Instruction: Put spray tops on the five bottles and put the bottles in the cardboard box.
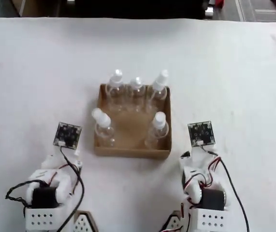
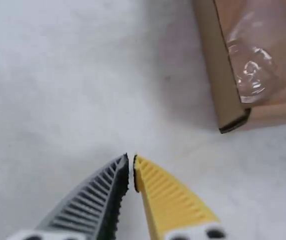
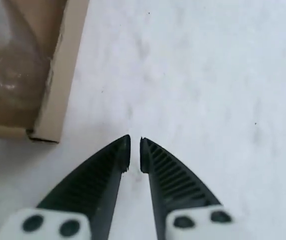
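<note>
All five bottles (image 1: pixel 136 94) stand inside the cardboard box (image 1: pixel 130 152) at mid-counter (image 1: pixel 31 72), each wearing its spray tops (image 1: pixel 116 74). My left claw (image 2: pixel 130 172) and right claw (image 3: pixel 134 152) rest clenched on nothing, near the box's front corners. I judge the task finished; my next move calls for nothing but parking

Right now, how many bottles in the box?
5, all in the cardboard box: far-left bottle, far-middle bottle, far-right bottle, near-left bottle, near-right bottle. None seem hidden.
</note>
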